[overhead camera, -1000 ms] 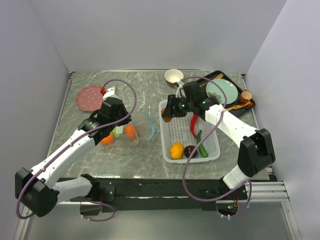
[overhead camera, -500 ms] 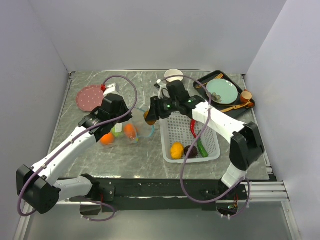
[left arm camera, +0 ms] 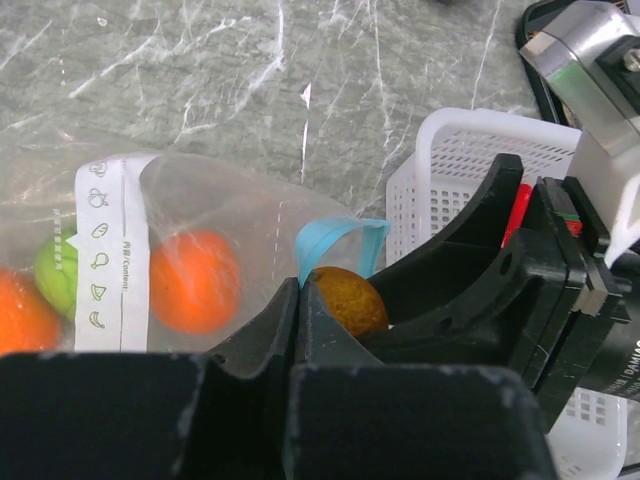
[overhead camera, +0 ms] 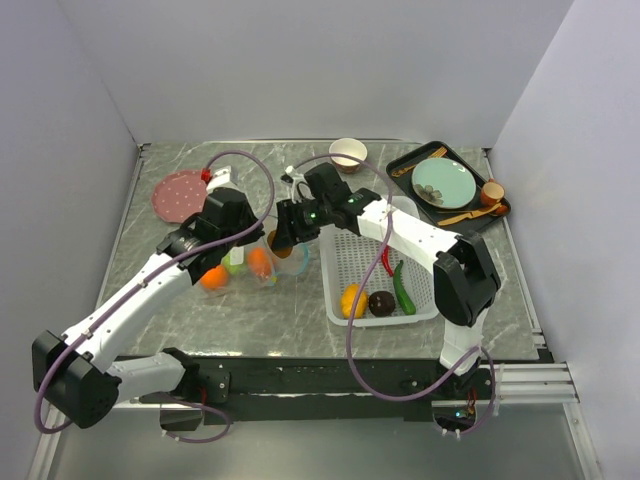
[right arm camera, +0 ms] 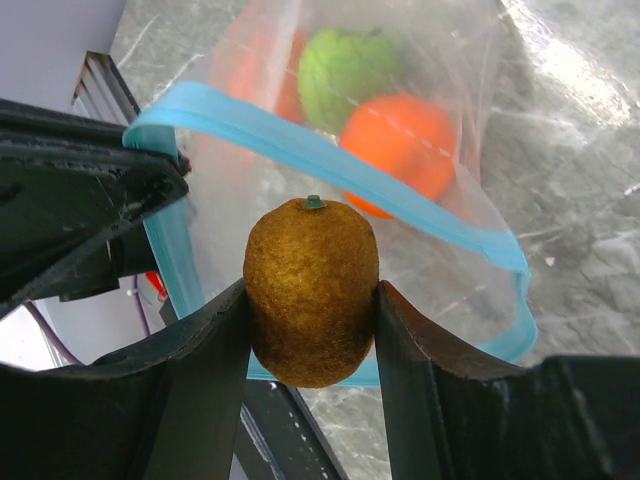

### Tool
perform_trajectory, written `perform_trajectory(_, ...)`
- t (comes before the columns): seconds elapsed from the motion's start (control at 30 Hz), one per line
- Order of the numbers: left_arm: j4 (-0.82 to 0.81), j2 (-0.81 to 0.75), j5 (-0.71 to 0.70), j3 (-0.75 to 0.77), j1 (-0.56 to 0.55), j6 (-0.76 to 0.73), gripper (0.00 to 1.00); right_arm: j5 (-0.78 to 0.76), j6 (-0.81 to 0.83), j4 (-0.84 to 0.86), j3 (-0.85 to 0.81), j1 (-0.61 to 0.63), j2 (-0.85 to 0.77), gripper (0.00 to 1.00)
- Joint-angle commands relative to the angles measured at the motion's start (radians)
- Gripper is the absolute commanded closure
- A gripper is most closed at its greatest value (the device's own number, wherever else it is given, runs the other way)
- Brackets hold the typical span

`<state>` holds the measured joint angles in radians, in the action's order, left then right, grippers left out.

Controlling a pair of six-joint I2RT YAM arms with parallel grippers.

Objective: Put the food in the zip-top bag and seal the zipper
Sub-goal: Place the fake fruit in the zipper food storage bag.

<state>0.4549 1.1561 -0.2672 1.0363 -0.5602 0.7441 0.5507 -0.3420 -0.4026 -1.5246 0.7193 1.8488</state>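
The clear zip-top bag lies left of centre and holds two oranges and a green apple. My left gripper is shut on the teal-blue zipper and holds the mouth lifted open. My right gripper is shut on the brown kiwi and holds it right at the open mouth, above the zipper strip. The kiwi also shows in the left wrist view. The yellow fruit, dark round fruit, green pepper and red chili lie in the white basket.
A pink plate lies at the back left. A white bowl stands at the back centre. A black tray at the back right holds a teal plate, wooden spoons and a small brown cup. Grey walls enclose the table.
My right arm has swung left from above the basket to the bag's mouth, carrying the kiwi. My left gripper has kept its hold on the zipper and barely moved.
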Motion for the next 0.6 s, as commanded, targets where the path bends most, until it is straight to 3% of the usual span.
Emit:
perform_trajectory(0.0, -0.022, -0.045, -0.009, 0.027, 0.002, -0.008, 0.96, 0.005, 0.012, -0.01, -0.068, 0.014, 0.023, 0.71)
perform_trajectory(0.33, -0.024, -0.067, -0.017, 0.016, 0.002, 0.0, 0.96, 0.021, 0.018, -0.01, -0.089, 0.029, 0.04, 0.59)
perform_trajectory(0.37, -0.024, -0.071, -0.017, 0.015, 0.002, 0.001, 0.96, 0.022, 0.018, -0.012, -0.091, 0.029, 0.04, 0.57)
perform_trajectory(0.4, -0.024, -0.073, -0.02, 0.014, 0.002, 0.003, 0.96, 0.015, 0.018, -0.013, -0.092, 0.031, 0.04, 0.46)
perform_trajectory(0.57, -0.022, -0.084, -0.026, 0.008, 0.002, 0.005, 0.95, -0.021, 0.021, -0.01, -0.075, 0.031, 0.024, 0.28)
